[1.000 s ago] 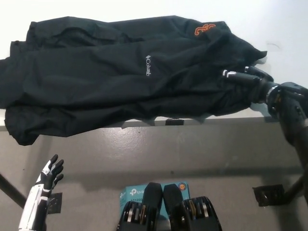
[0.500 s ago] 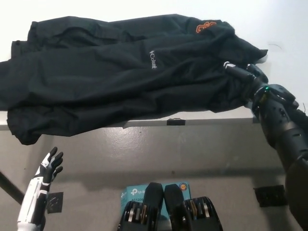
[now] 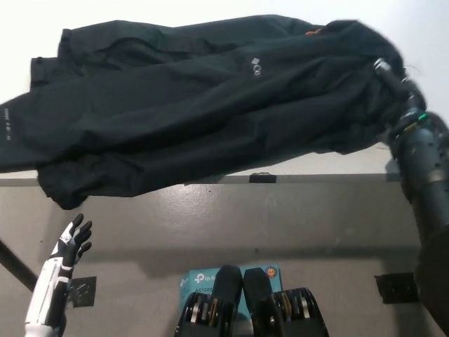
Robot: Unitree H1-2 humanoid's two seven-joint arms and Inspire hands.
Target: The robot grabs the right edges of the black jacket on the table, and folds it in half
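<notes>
The black right hand [image 3: 394, 78] is clamped on the right edge of the one black jacket [image 3: 196, 105] — spread across the white table [image 3: 316, 163]. The white left hand [image 3: 74, 242] rests low, fingers apart.

White table [image 3: 330, 163] seen from above, most of its top covered by a black jacket [image 3: 196, 112] spread crumpled across it, a lower left part of the jacket draped over the near edge, bare white surface shown along the far side
</notes>
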